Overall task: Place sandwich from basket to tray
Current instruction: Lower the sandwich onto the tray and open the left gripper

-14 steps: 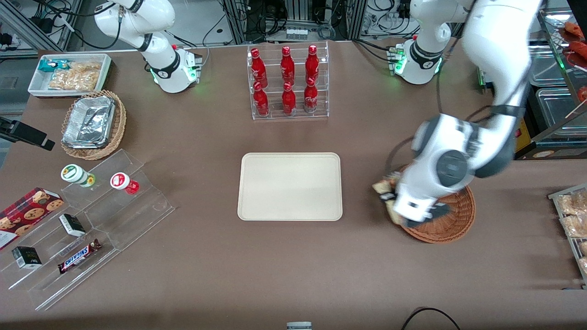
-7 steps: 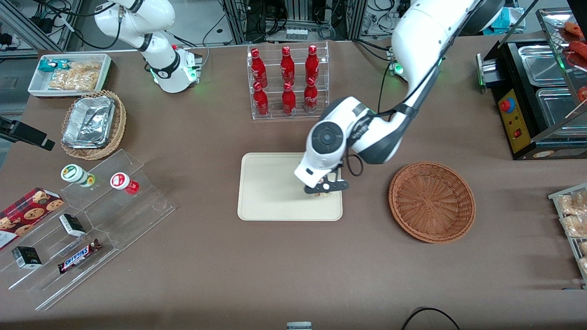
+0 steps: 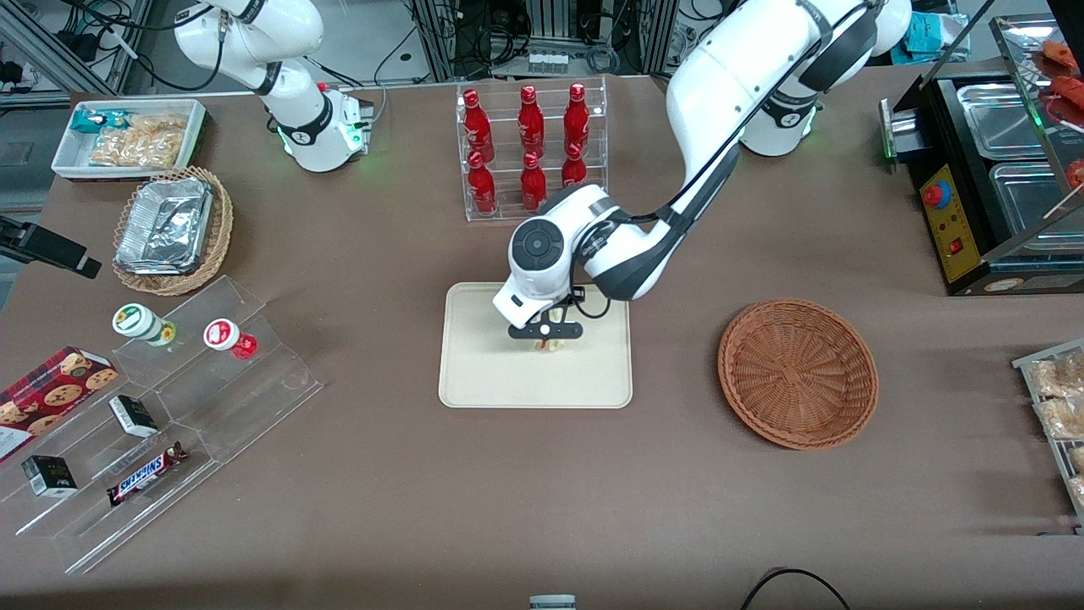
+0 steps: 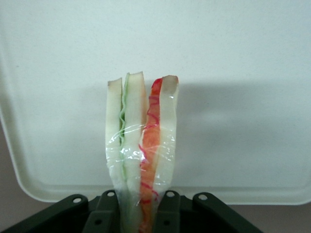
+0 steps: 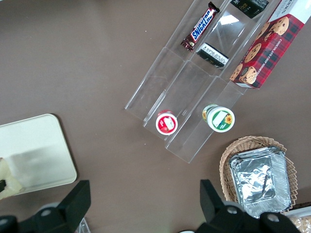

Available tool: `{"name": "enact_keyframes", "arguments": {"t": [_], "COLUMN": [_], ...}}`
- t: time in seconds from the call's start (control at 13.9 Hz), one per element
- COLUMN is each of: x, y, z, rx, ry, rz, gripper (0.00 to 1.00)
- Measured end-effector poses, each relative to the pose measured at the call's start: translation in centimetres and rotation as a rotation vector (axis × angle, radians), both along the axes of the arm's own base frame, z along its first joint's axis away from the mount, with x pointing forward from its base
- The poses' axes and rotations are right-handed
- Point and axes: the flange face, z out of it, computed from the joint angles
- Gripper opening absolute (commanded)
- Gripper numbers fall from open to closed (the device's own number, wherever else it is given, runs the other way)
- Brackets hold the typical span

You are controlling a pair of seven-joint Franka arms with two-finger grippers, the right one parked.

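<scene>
I see my gripper over the middle of the tray. Its two fingers are squeezed tight on the sandwich, one on each side. The sandwich stands on its edge above the tray. The basket sits well apart, toward the working arm's end.

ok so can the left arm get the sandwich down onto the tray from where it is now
Probably yes. The gripper is shut on the sandwich and hangs over the tray, whose surface beneath it looks bare, so nothing seems to block the way down.
</scene>
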Motion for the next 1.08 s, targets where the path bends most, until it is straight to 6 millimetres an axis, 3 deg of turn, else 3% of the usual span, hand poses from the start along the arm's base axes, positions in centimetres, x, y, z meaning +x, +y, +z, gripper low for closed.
{"name": "enact_keyframes", "arguments": {"t": [0.07, 0.22, 0.29, 0.43, 0.65, 0.86, 1.08], "x": [0.0, 0.0, 0.0, 0.0, 0.6, 3.0, 7.4], "y": [-0.1, -0.5, -0.7, -0.7, -0.5, 1.0, 4.3], "z": [-0.6, -0.8, -0.8, -0.7, -0.5, 0.5, 4.7], "rx": [0.001, -0.014, -0.017, -0.017, -0.018, -0.007, 0.002], "ry": [0.003, -0.006, -0.01, -0.011, -0.021, -0.063, -0.16], "rz": [-0.001, -0.002, -0.003, -0.004, 0.007, 0.062, 0.131], "gripper": [0.3, 0.68, 0.83, 0.99, 1.0, 1.0, 1.0]}}
